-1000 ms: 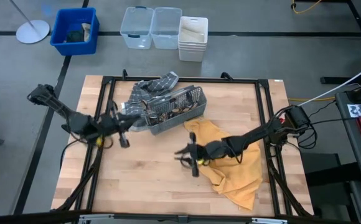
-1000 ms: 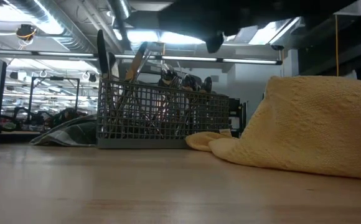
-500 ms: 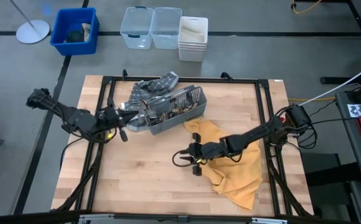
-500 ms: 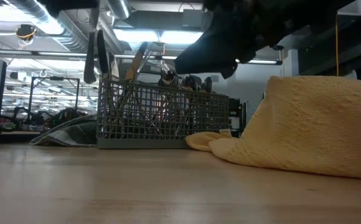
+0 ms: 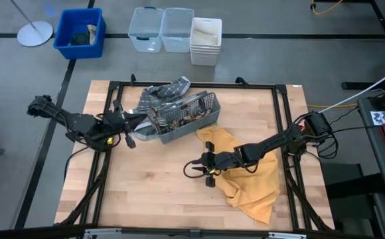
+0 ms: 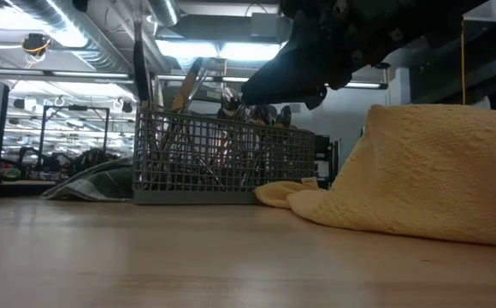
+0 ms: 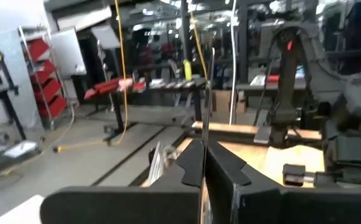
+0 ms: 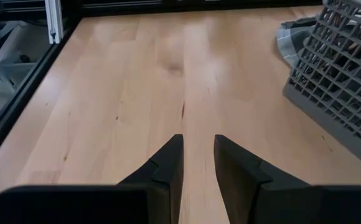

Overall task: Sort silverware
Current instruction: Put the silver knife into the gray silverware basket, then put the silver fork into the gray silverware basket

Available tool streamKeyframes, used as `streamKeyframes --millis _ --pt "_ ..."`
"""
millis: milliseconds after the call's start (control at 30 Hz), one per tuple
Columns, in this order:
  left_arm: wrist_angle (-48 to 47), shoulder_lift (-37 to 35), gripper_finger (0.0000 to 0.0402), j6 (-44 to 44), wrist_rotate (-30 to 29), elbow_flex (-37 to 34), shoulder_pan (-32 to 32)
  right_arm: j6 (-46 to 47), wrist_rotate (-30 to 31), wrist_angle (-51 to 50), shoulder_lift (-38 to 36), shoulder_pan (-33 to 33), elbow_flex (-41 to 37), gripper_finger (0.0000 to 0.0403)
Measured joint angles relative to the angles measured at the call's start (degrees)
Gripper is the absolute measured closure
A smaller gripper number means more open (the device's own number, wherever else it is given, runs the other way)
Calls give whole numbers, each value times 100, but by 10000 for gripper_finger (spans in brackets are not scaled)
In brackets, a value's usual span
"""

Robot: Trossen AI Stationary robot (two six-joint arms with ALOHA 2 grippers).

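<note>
The grey wire-mesh caddy (image 5: 182, 118) stands at the table's far middle, its far left end on a grey checked cloth (image 5: 166, 90). It holds several pieces of silverware (image 5: 179, 113), standing upright in the low view (image 6: 231, 107). My left gripper (image 5: 131, 130) is at the caddy's left end, shut on one slim silver piece (image 7: 206, 93). My right gripper (image 5: 196, 169) hovers open and empty over bare wood in front of the caddy, which also shows in its wrist view (image 8: 199, 155). My left gripper pinches the slim silver piece between its two fingers, at the part right by their tips (image 7: 204, 146). The fingers come about level from the table's left. The piece sticks out past the fingertips, seen edge-on, clear of the table.
A yellow towel (image 5: 249, 176) lies crumpled at the table's right, under my right arm, and rises as a mound in the low view (image 6: 428, 171). The table's dark frame rails (image 5: 113, 99) run along its edges. Plastic bins (image 5: 162, 28) stand on the floor beyond the far edge.
My left gripper has gone toward the table's far edge and the caddy's left end, carrying the slim piece. My right gripper has come down a little over the bare wood in front of the caddy.
</note>
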Motion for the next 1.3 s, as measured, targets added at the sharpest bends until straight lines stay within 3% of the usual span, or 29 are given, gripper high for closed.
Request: streamKeyframes --millis 133,267,467,667,967,1300 --pt "-349 172 401 -550 4 -122 133 -23 20 2 0 -2 0 313" --pt "-15 442 401 -651 28 -483 356 -25 20 4 0 -2 0 313" --pt "446 671 401 -711 544 -565 597 -27 19 -4 2 -2 1 313" --pt "-120 844 401 -1325 560 -573 611 -30 19 -51 2 -2 2 313" --pt "-1654 1269 398 -3075 576 -578 611 -35 21 -87 2 -2 2 313" --pt "-1664 1311 304 -3224 561 -577 608 -66 36 -83 2 -4 2 313"
